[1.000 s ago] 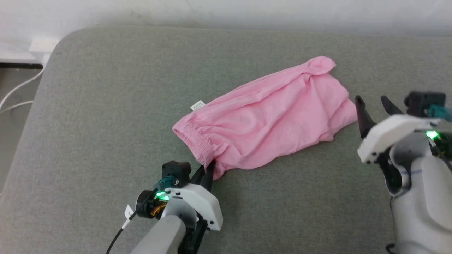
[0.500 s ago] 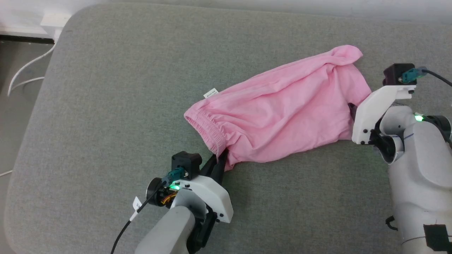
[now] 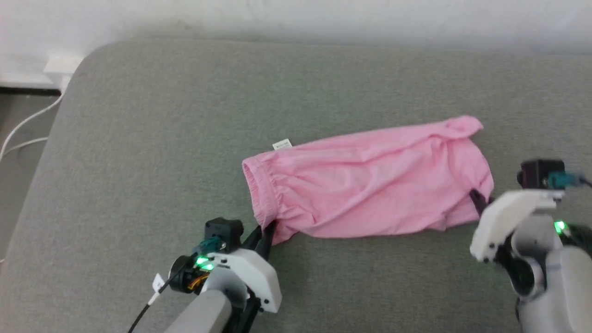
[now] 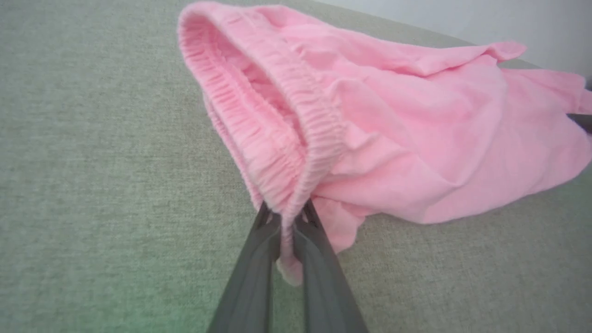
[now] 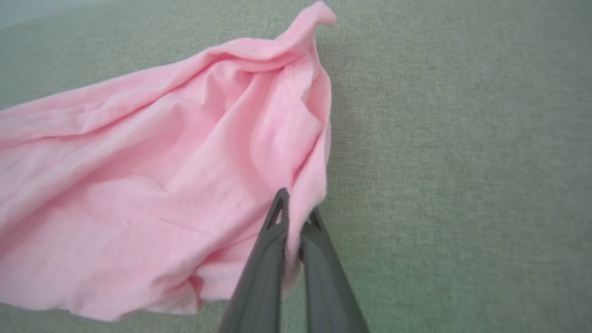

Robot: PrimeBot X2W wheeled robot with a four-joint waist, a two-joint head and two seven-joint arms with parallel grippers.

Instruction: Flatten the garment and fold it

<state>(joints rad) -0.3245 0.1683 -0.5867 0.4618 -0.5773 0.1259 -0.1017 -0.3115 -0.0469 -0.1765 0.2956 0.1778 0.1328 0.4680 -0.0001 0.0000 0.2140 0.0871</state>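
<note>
one pink garment (image 3: 370, 189) lies stretched left to right across the middle of the grey cushion (image 3: 138, 138). the head view gives its one white label (image 3: 282, 144) at the far left edge and two white cables (image 3: 28, 121) beyond the cushion's left. the left wrist view shows the left gripper (image 4: 286, 222) clenched on the gathered waistband (image 4: 319, 134) at the near left corner. the right wrist view shows the right gripper (image 5: 296, 217) clamped on the near right hem (image 5: 319, 185).
</note>
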